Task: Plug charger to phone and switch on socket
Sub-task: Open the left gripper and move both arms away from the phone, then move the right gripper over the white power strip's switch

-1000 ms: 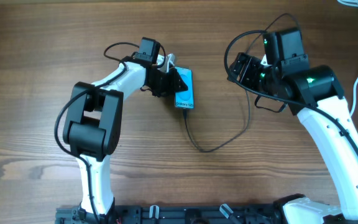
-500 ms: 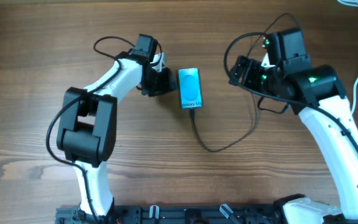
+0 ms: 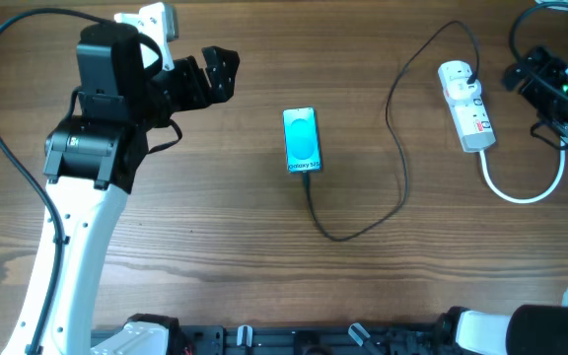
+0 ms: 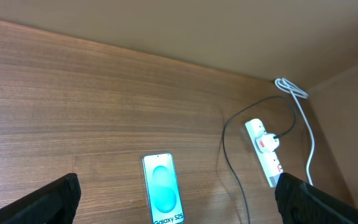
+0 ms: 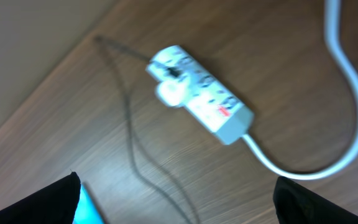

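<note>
Since a second ago both arms have withdrawn from the centre: the left gripper (image 3: 222, 75) is now raised at upper left and the right gripper (image 3: 523, 77) sits at the upper right edge, each with fingers spread and empty. The phone (image 3: 302, 140) lies flat at centre. The charger (image 3: 403, 177) enters its lower end and runs to the socket (image 3: 466, 106) at upper right (switch position unreadable), so plugging is judged complete.

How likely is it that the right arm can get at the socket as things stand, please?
Probably yes: the right gripper, open, is well above and to the right of the socket with nothing between them, and the charger plugged in at one end leaves the red switches uncovered.
</note>
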